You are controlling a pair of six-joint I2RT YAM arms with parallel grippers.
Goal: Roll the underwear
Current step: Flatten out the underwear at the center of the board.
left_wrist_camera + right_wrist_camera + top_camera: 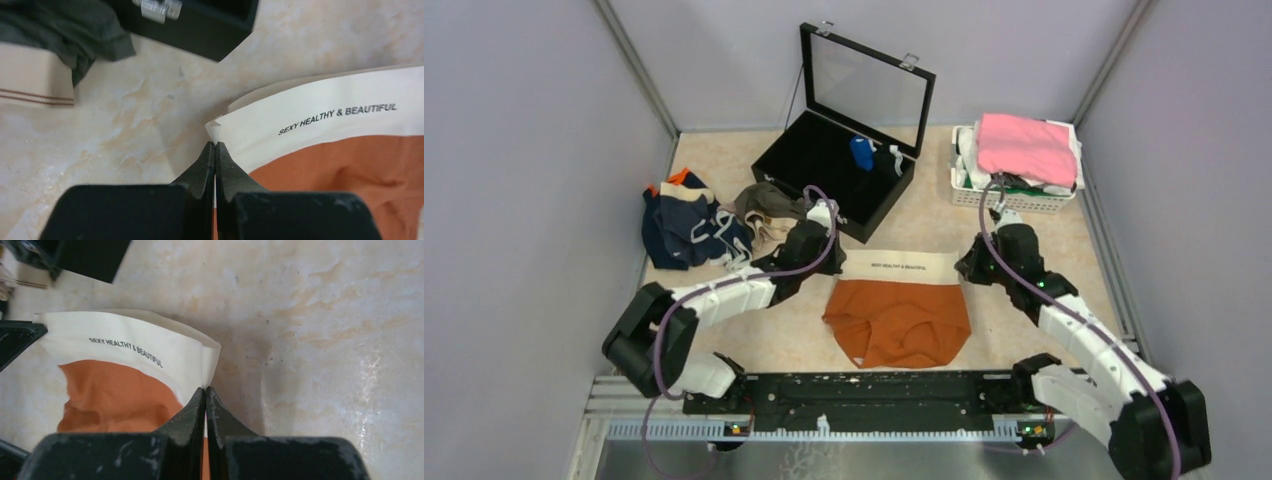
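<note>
Rust-orange underwear (899,320) with a cream waistband (902,267) printed "SEXY HEALTHY & BEAUTIFUL" lies spread at the table's middle. My left gripper (836,262) is shut on the waistband's left corner, as shown in the left wrist view (215,144). My right gripper (965,268) is shut on the waistband's right corner, as shown in the right wrist view (205,389). The waistband (320,115) is stretched between them and lifted slightly off the table. More underwear sits at the left: a navy one with white trim (686,228) and an olive-brown one (764,205).
An open black case (834,170) with a glass lid stands behind the underwear. A white basket (1014,195) at the back right holds a bright pink cloth (1026,147). Grey walls enclose the table on three sides.
</note>
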